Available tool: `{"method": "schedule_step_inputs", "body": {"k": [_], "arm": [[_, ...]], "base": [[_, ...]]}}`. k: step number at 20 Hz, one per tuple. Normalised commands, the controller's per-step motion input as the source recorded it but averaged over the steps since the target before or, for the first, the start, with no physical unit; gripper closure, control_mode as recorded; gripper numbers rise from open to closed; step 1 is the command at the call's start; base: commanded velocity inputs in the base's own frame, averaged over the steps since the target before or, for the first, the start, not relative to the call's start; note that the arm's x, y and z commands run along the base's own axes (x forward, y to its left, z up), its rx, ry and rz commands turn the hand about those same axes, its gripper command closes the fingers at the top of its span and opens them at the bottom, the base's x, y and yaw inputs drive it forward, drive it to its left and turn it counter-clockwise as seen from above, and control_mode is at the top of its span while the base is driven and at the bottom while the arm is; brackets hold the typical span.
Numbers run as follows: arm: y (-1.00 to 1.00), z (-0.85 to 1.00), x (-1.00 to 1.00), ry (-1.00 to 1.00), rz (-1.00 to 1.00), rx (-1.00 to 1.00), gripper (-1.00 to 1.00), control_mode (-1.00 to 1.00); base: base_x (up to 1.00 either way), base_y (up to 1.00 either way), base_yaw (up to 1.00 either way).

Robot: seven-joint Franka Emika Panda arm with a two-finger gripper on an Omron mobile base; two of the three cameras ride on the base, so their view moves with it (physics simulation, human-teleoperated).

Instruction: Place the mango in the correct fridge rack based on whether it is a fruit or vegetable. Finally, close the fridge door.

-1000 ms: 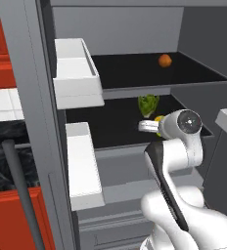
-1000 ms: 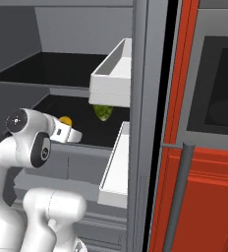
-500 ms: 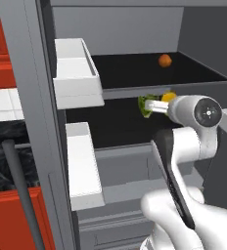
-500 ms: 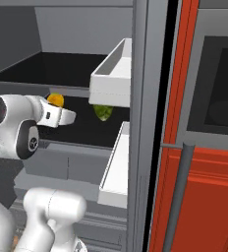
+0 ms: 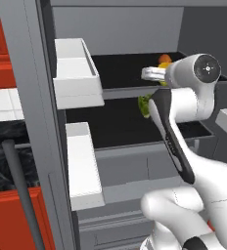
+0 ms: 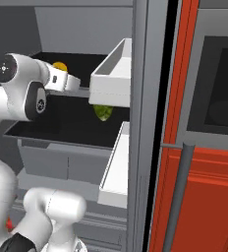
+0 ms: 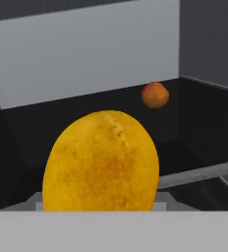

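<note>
At upper shelf (image 5: 120, 66) level, pincer (image 5: 152, 73) gripping mango (image 7: 101, 162), raised from lower rack since earlier.

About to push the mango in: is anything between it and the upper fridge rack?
Nothing visible blocks it. The mango is held at the front edge of the upper rack; the small orange fruit sits far back, to one side.

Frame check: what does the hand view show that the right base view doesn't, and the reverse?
Hand view: a small orange fruit at the back of the upper shelf, and the mango close up with its speckled skin. Right base view: the arm, the leafy green on the lower shelf, the door bins and the red cabinet. Shared: the mango, raised at upper-shelf level, and the grey back wall.
</note>
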Motion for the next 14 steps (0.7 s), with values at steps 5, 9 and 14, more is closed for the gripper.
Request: {"method": "schedule_step_inputs", "body": {"k": [5,9,14], "arm": [[0.0,-0.13,1.0,0.01,0.16,0.0,1.0,-1.0],[0.0,-0.59,1.0,0.09,0.13,0.0,1.0,-1.0],[0.01,-0.46,0.86,0.09,0.01,-0.04,1.0,-1.0]], "base": [[0.0,0.0,0.0],[0.0,0.0,0.0],[0.0,0.0,0.0]]}}
